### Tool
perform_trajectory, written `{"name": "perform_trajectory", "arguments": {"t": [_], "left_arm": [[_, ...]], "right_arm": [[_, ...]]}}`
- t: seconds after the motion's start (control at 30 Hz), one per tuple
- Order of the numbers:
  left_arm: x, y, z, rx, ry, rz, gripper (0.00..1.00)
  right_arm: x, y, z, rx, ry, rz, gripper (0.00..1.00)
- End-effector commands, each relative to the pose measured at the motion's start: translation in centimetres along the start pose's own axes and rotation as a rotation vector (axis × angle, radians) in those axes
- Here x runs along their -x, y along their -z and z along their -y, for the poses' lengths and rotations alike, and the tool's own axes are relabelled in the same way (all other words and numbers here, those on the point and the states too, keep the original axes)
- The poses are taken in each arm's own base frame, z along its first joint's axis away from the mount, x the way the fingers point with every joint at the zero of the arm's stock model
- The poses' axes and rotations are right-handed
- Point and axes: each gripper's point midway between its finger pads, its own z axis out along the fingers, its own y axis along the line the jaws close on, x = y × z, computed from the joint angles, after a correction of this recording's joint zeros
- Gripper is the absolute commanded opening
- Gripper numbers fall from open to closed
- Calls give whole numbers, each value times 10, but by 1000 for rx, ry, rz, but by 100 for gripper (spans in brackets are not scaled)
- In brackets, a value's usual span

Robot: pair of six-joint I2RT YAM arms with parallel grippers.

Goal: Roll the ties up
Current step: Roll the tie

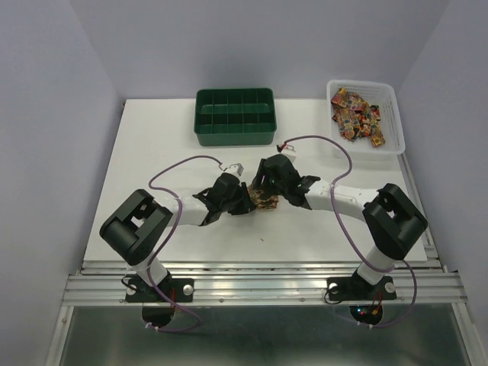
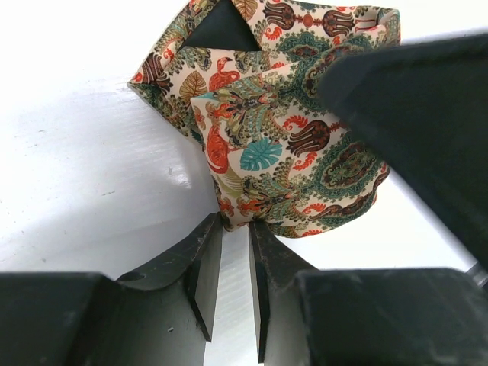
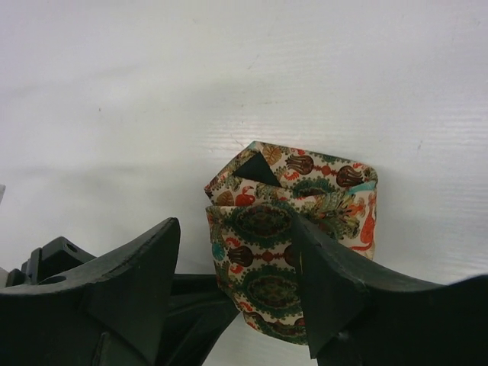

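One tie (image 2: 282, 137), cream with red, green and brown patterns, is wound into a loose roll at the middle of the table (image 1: 152, 152). A black triangle of lining shows at its top. My left gripper (image 2: 235, 223) is nearly closed, and its tips pinch the roll's lower edge. My right gripper (image 3: 232, 221) stands open above the roll (image 3: 274, 259). Its right finger (image 3: 335, 282) is over the roll, and its left finger stays apart from it. From above, both grippers meet at the roll (image 1: 266, 200). More ties (image 1: 357, 114) lie heaped in the white basket.
A green compartment tray (image 1: 234, 116) stands at the back centre. The white basket (image 1: 396, 122) sits at the back right. The two arms cross the table's middle, left (image 1: 191, 213) and right (image 1: 343, 197).
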Motion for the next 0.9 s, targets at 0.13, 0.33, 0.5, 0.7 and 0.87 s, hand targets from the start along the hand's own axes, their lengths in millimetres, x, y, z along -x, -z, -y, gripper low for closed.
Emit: {"name": "perform_trajectory", "arguments": {"t": [0.13,0.33,0.5,0.7,0.87], "left_arm": [[9,-4,4,7,-43,14,32],[9,-5,4,9,-38,9,31],[10,-6,6,5,-37,9,31],[10,-7,5,9,-36,7,31],[10,-7,5,9,-33,7,31]], "right_arm": [[64,17,7,-16,-30,117,69],[60,13,42,7,-78,67,78],[40,10,52,101,-64,-22,80],[19,1,49,231,-67,-123,80],[0,-12,53,243,-83,-187,80]]}}
